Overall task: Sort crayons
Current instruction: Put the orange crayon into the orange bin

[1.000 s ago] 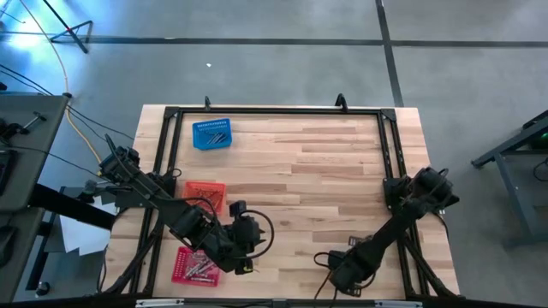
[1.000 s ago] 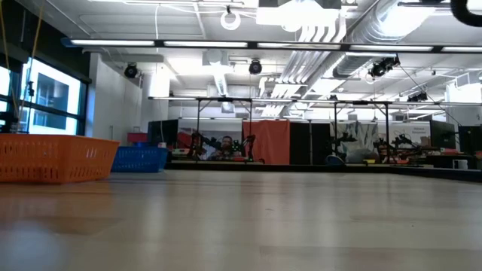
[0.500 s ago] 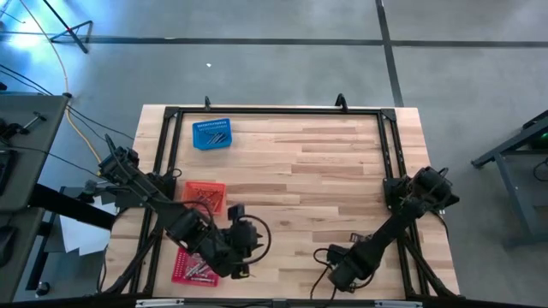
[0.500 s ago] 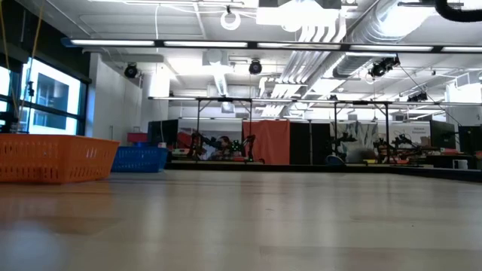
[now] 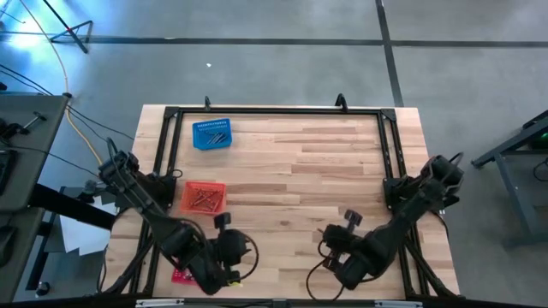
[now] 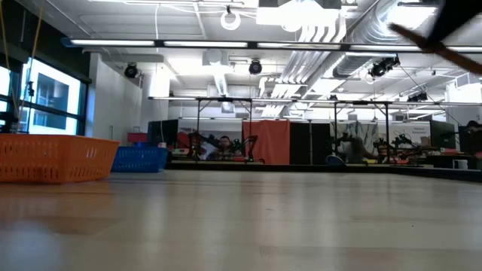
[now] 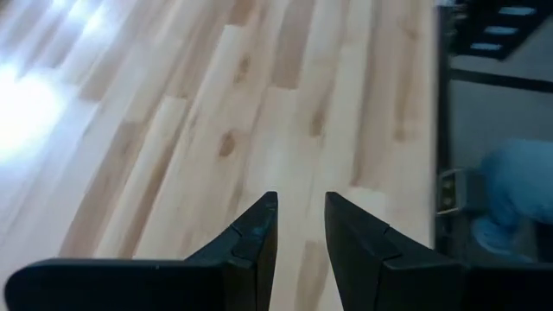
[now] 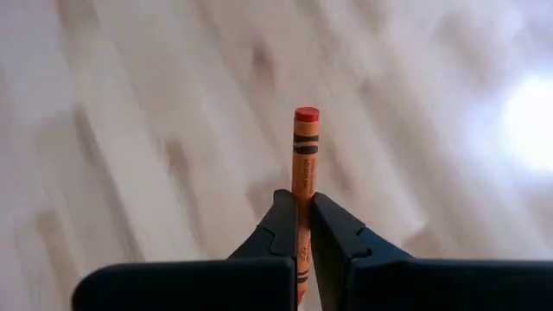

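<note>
Right pincer (image 8: 302, 226) is clamped on an orange crayon (image 8: 304, 155); carry it level to the orange basket (image 5: 203, 197), release low.

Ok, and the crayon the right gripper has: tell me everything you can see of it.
The crayon is an orange stick in a paper wrapper with dark bands near its flat, reddish-orange tip. The right gripper is shut on its lower part, one dark finger pressing each side, so it sticks out straight ahead between them. Only blurred pale wood table lies behind; nothing else touches it.
</note>
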Robot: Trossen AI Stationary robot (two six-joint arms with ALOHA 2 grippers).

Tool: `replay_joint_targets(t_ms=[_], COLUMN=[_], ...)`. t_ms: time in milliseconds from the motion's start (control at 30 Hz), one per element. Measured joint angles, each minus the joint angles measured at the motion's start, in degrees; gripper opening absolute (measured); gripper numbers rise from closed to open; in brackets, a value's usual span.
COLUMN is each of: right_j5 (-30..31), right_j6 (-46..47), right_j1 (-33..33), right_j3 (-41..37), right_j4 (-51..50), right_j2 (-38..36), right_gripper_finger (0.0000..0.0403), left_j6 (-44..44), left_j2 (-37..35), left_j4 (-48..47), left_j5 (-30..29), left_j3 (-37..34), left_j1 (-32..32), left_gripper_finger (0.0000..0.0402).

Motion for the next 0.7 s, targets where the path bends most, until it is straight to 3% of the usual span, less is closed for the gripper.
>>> replay_joint_targets(t_ms=[167,333,500,700], right_j5=[17.27,27.9,36.47,40.17], right_j6=[-4.58,-10.95,-11.91,-11.84], right_j1=[2.46,4.57,5.26,4.44], right_j3=[4.98,6.86,6.86,6.86], right_j4=[0.85,4.56,6.14,6.88], right_j2=[-0.66,-0.68,-0.68,-0.68], right_gripper_finger=[0.0001,0.0001,0.0001,0.0001], left_j6=[-6.15,-7.17,-6.64,-5.85], left_j2=[2.39,5.94,9.52,11.61], left_j4=[-2.53,-2.55,-2.49,-0.25], left_j5=[-6.89,-15.97,-29.96,-44.02], left_j3=[-0.03,-0.03,-0.05,-0.05], left_j1=[-2.86,-4.66,-3.8,0.48], left_gripper_finger=[0.0087,0.0087,0.0087,0.0087])
